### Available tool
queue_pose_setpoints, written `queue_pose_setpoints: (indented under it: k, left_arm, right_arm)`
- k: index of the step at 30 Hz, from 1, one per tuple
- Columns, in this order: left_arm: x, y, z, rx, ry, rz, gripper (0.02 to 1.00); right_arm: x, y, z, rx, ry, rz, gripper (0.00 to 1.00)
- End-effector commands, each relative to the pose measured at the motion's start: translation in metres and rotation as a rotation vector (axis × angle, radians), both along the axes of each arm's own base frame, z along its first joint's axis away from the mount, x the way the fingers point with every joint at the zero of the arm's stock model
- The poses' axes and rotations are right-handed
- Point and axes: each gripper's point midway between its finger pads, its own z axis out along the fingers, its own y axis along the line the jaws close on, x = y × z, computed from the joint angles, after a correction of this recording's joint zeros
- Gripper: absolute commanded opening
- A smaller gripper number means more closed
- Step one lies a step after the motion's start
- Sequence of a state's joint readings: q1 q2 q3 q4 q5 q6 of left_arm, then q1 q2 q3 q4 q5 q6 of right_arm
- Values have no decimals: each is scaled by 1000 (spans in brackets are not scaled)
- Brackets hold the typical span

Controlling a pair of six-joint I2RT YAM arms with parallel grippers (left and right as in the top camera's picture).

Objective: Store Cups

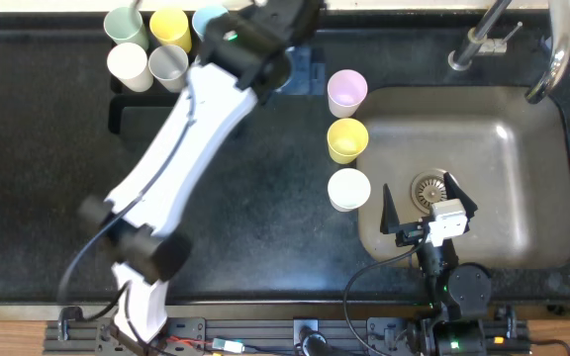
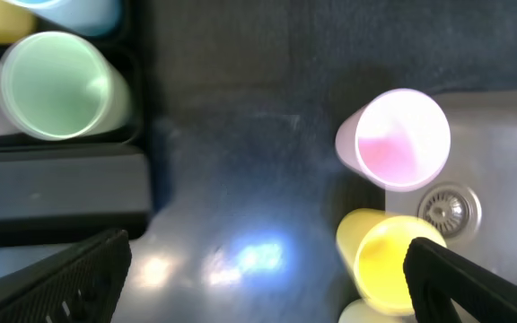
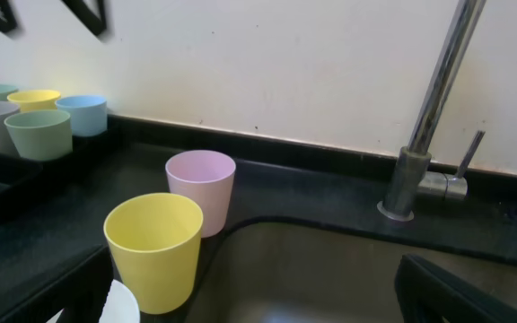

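While the L end effector (image 2: 263, 265) hangs w/ its fingers spread wide and nothing btw them, above bare black tabletop (image 1: 265, 227) btw the tray (image 1: 117, 114) and the sink (image 1: 522, 237), three cups stand in a column along the sink's 9 o'clock rim. The pink cup (image 1: 346, 89) is at the 12 o'clock end, the yellow cup (image 1: 347, 139) in the middle and the white cup (image 1: 348, 189) at the 6 o'clock end. All are upright, mouths up, each just beside the next. They're plain, smooth, slightly tapered tumblers w/ no handles. In the L wrist view the pink one looks glossy, pale inside w/ a deeper pink patch at its bottom.

At approx 11 o'clock on the tabletop the black tray holds six more: green cup (image 1: 125, 27), second yellow cup (image 1: 169, 27) and blue cup (image 1: 209, 20) in the far row, second white cup (image 1: 129, 65), grey cup and second green cup in the near row.

The R end effector (image 1: 419, 188) is over the sink basin by the drain (image 1: 426, 184), fingers apart, gripping nothing. The faucet (image 1: 478, 40) stands at the sink's 12 o'clock.
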State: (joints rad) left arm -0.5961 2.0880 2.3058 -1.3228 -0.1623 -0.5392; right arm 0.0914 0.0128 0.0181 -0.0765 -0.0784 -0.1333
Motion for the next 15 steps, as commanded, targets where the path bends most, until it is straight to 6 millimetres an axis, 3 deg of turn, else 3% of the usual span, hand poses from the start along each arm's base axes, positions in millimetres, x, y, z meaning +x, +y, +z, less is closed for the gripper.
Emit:
queue_pose_setpoints:
  k: [1, 10, 15]
  left_arm:
    - [21, -29, -20, -21, 2, 41, 1000]
    - [46, -66, -84, -47, 54, 33, 1000]
    - [54, -72, -104, -52, 58, 45, 1000]
  right_arm:
    - [0, 1, -3, 6, 0, 7, 996]
    - [0, 1, -3, 6, 0, 7, 998]
    - [0, 1, -3, 6, 0, 7, 998]
